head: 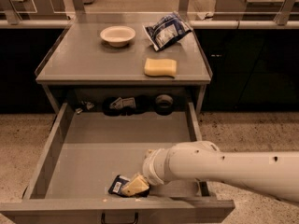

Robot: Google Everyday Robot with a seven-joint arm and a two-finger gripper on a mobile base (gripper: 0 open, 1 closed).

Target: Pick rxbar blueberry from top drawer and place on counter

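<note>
The rxbar blueberry (118, 184) lies flat near the front of the open top drawer (88, 146), a dark navy wrapper with a white patch. My gripper (135, 186) is low in the drawer, right over the bar's right end, and covers part of it. My white arm (219, 164) reaches in from the right. The counter (88, 55) above is flat and grey.
On the counter stand a white bowl (117, 35), a yellow sponge (160, 67) and a crinkled blue-and-white bag (166, 30). Dark objects (163, 103) sit at the back under the counter. The drawer's front panel has a small dark handle (119, 218).
</note>
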